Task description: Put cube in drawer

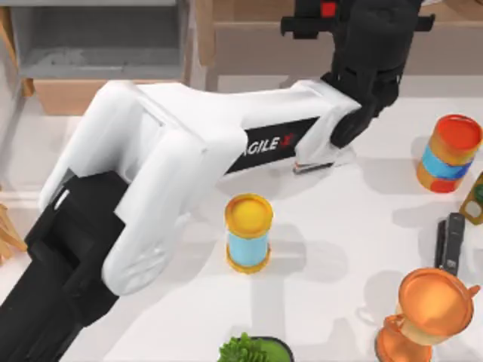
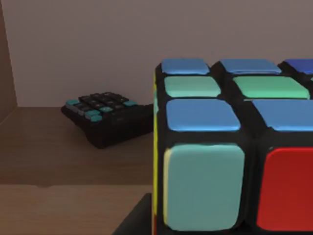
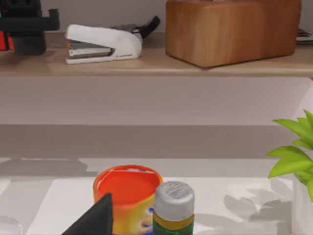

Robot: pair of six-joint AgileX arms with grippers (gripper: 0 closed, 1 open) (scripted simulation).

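Observation:
The cube (image 2: 205,147) looms very close in the left wrist view, with a black grid and blue, green, teal and red tiles. It sits on a brown wooden shelf (image 2: 58,156). In the top view my left arm stretches from the front left to the back right, and its gripper (image 1: 343,19) reaches over that shelf. The drawer (image 1: 98,56) stands open at the back left, grey inside with a tan front panel (image 1: 75,96). A dark fingertip (image 3: 93,215) of my right gripper shows low in the right wrist view, near a red-topped cylinder (image 3: 128,196).
A black calculator (image 2: 105,117) lies on the shelf behind the cube. On the table stand a yellow-topped cylinder (image 1: 248,232), a red-topped cylinder (image 1: 449,153), a copper trophy (image 1: 430,309), a black stapler (image 1: 451,241) and a green plant (image 1: 253,351). A white stapler (image 3: 102,43) and wooden block (image 3: 230,29) sit on the shelf.

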